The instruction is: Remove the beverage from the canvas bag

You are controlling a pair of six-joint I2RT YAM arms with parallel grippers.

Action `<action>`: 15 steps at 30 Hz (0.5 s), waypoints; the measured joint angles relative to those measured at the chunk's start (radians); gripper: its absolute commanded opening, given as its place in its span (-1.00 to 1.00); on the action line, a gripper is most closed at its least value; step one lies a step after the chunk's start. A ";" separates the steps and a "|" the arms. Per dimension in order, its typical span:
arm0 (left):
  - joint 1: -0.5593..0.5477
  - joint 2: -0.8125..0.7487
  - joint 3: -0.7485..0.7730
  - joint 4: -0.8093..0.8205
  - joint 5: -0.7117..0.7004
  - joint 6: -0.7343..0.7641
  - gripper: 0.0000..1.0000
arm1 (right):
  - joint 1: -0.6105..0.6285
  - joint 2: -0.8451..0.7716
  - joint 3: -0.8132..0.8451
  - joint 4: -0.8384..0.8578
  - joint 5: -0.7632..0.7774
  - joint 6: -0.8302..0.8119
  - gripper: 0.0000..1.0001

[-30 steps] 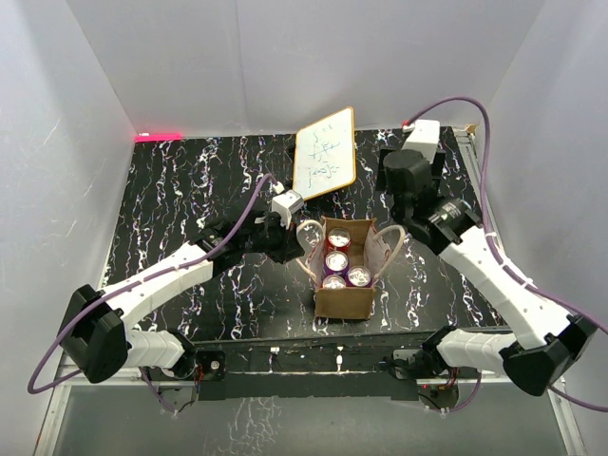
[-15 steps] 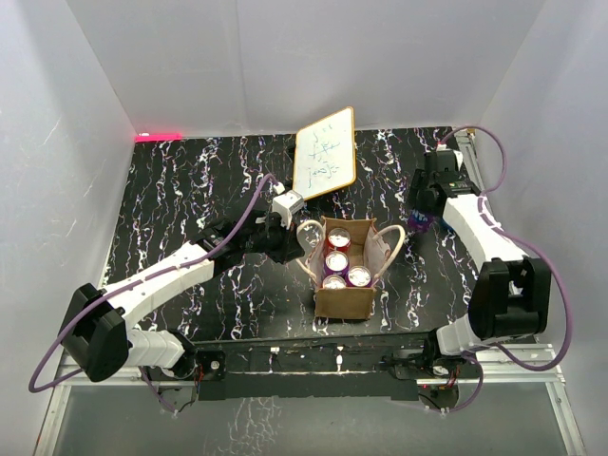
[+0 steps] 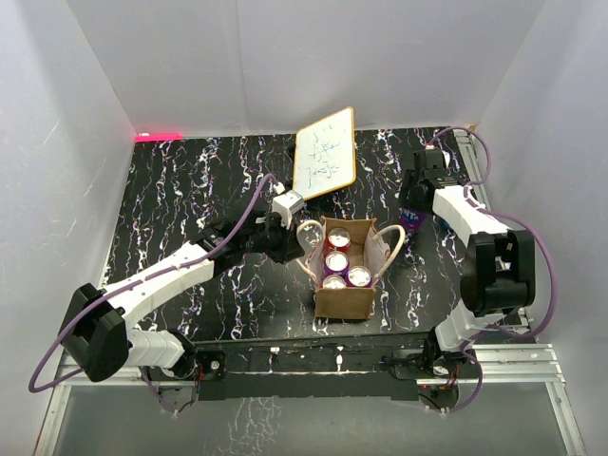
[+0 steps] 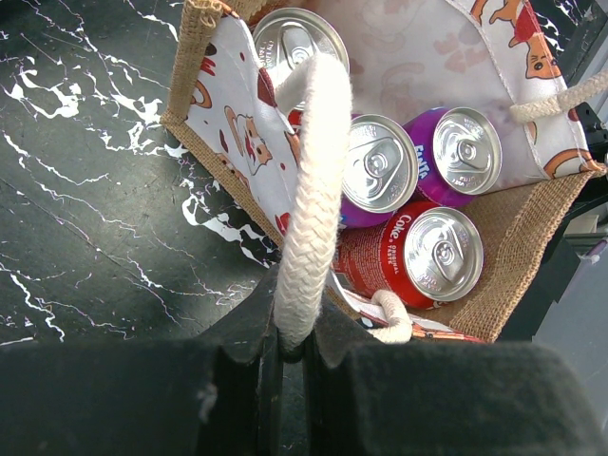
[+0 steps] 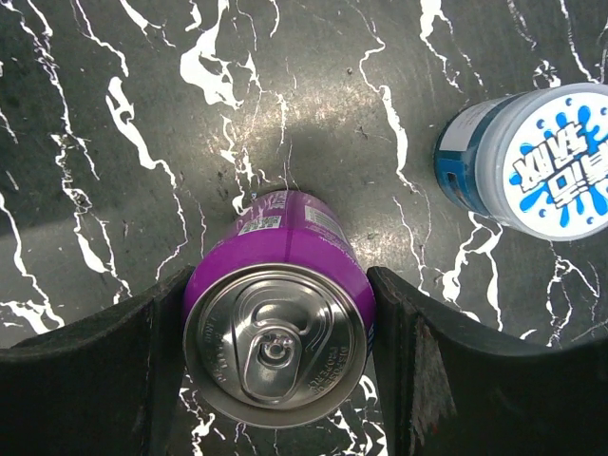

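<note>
Canvas bag: upright on the surface, near the front edge, roughly centred; mouth open upward.
Bag contents: four cans packed together, tops showing; one is red cola, one purple.
Left pincer: pinched narrow on the rope handle at the bag's left side, holding the loop up.
Purple can: the beverage. Out of the bag, to its right and farther back, upright.
Right pincer: closed onto the purple can, a finger against each side. Cannot tell whether the base rests on the surface or hangs just above it.
Blue-lidded tub: near the purple can, apart from it, on the side of one finger.
Whiteboard: farthest back, propped at a tilt behind the bag.
Step (judged): set-down and release; the extraction itself looks done.
Risk 1: the can tips and rolls if let go before it sits flat. Cause: smooth round wall, and a grip that looks high near the rim.
Risk 2: an opening finger clips the tub. Cause: little gap on that side.
Risk 3: the bag drags or topples if the left pincer pulls. Cause: the load sits low and the pull is high and one-sided.
Edges: the surface's right edge and the side wall are close to the right arm; little room there.
Open room: between the purple can and the bag, and across the left half of the surface.
</note>
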 measured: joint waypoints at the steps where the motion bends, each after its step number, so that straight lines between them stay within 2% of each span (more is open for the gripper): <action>1: 0.000 0.000 0.000 0.000 0.000 0.000 -1.00 | 0.000 0.013 0.001 0.003 -0.002 0.000 -0.84; 7: 0.000 0.000 0.000 0.000 0.002 0.000 -1.00 | 0.000 0.044 0.007 0.005 -0.004 -0.005 -0.78; 11: 0.000 0.000 0.000 0.000 0.004 0.000 -1.00 | 0.000 0.063 0.020 0.024 -0.007 -0.014 -0.66; 12: 0.000 0.000 0.000 0.000 0.004 0.000 -1.00 | 0.000 0.068 0.024 0.029 -0.010 -0.016 -0.61; 15: 0.000 0.000 0.000 0.000 0.004 0.000 -1.00 | 0.000 0.074 0.028 0.038 -0.026 -0.019 -0.26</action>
